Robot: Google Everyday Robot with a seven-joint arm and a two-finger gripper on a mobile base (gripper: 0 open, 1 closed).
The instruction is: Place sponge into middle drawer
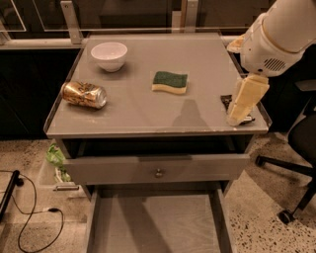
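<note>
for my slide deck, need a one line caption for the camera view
End effector hangs at the right edge of the table, sponge lies mid-table, middle drawer open below.

I seem to be in an office or lab: a speckled stone floor (261, 197), a black swivel chair (301, 143) on castors beside the grey bench (138, 111), a loose cable (29, 222) trailing below, and metal-framed glass panels (123, 15) behind. My jaws hang over the bench's right edge.

I see my bulky white arm housing (281, 34) at the upper right of my view. Below it the pale cream tool (245, 101) hangs pointing downward, tilted slightly leftward.
</note>
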